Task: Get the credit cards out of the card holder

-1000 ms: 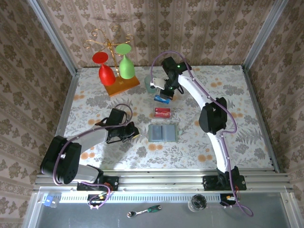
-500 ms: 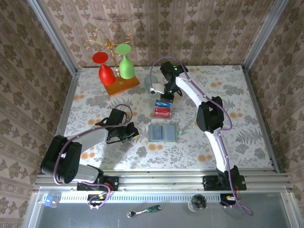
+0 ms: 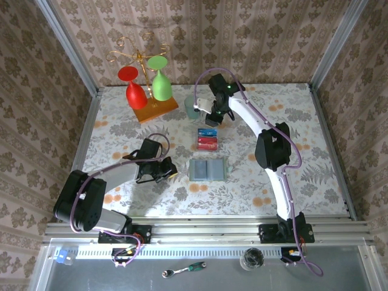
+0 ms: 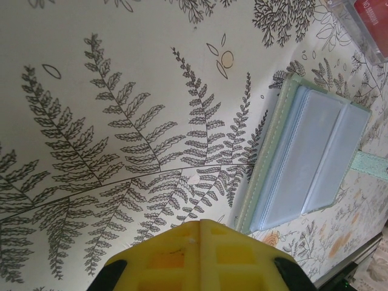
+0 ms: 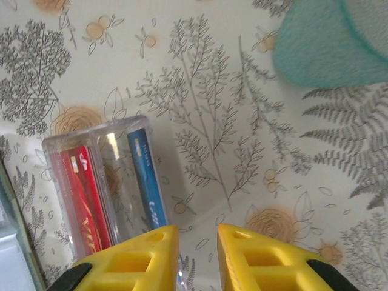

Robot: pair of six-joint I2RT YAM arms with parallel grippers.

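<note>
My right end effector (image 5: pixel 197 242) hangs over the far middle of the counter (image 3: pixel 303 115). Its yellow fingers (image 5: pixel 130 257) stand a little apart, released, with nothing between them but the patterned cloth. In the overhead view this end effector (image 3: pixel 212 119) sits just beyond the credit cards (image 3: pixel 207 139), between them and the teal cup (image 3: pixel 192 110).

The cards sit in a clear plastic box on the counter. The blue card (image 5: pixel 147 182) is nearest my right fingers and the red cards (image 5: pixel 82 194) are a little apart from it.

The card holder (image 3: pixel 208 170) lies open and flat on the near side of the cards, close to them but apart. Both its panels face up.

My left end effector (image 4: pixel 200 227) is clenched, finger against finger, grasping nothing. It rests low over the counter, just to the left of the card holder (image 4: pixel 306 160) and not touching it. From above, that end effector (image 3: pixel 166 170) points toward the holder.

A stand with a red and a green wine glass (image 3: pixel 145 85) is at the far left.
</note>
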